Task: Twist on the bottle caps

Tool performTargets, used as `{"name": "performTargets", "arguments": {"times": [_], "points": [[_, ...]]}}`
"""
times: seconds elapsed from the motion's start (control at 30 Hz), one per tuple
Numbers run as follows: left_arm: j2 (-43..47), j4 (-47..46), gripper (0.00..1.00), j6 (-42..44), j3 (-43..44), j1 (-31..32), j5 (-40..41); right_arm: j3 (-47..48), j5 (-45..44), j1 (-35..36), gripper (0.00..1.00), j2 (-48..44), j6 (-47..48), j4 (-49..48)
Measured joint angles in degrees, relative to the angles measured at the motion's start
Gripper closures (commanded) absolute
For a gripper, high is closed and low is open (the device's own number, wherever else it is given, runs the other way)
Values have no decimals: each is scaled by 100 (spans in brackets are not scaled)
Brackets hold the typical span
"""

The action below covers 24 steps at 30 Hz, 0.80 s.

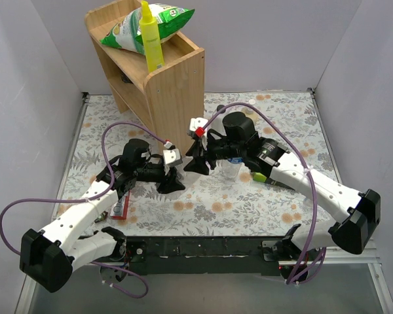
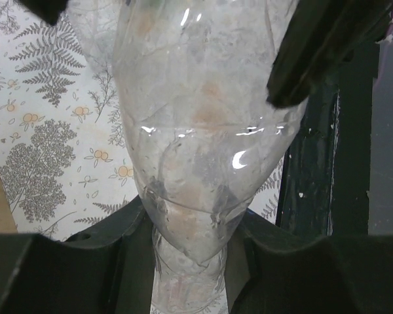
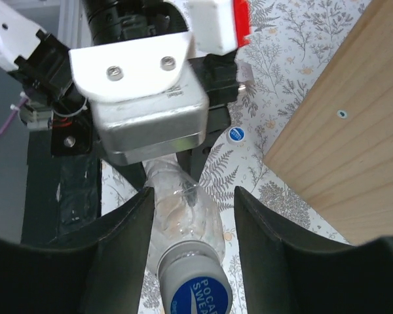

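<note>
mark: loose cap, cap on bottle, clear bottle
loose cap point(image 3: 236, 134): right wrist view, top face.
cap on bottle point(image 3: 196, 289): right wrist view, blue top.
clear bottle point(image 2: 203, 124): left wrist view, mid body.

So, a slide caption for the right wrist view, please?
Right hand straddles a capped clear bottle held by the left hand; a spare blue cap lies beyond.

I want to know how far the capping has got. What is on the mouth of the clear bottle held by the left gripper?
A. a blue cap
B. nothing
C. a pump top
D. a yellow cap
A: the right wrist view shows a blue cap sitting on the mouth of the bottle, inside the right gripper.
</note>
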<state>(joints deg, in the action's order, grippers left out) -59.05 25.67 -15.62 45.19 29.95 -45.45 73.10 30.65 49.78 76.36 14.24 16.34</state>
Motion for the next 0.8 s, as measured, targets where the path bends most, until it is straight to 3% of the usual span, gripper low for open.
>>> {"name": "performTargets", "arguments": {"times": [0.07,0.33,0.67,0.73,0.8], "points": [[4,-96,100,-116,-22,0,-15,0,-57,0,36,72,-254,-160],[35,-348,100,-472,-39,-2,-46,0,-131,-216,34,201,-1134,-555],[55,-691,100,-1185,-170,-173,13,-2,610,-1058,34,234,-2061,-787],[55,-737,100,-1257,-170,-181,4,-28,710,-1104,34,236,-2144,-855],[50,-767,100,-1303,-170,-190,0,-83,758,-1128,46,236,-2203,-962]]}}
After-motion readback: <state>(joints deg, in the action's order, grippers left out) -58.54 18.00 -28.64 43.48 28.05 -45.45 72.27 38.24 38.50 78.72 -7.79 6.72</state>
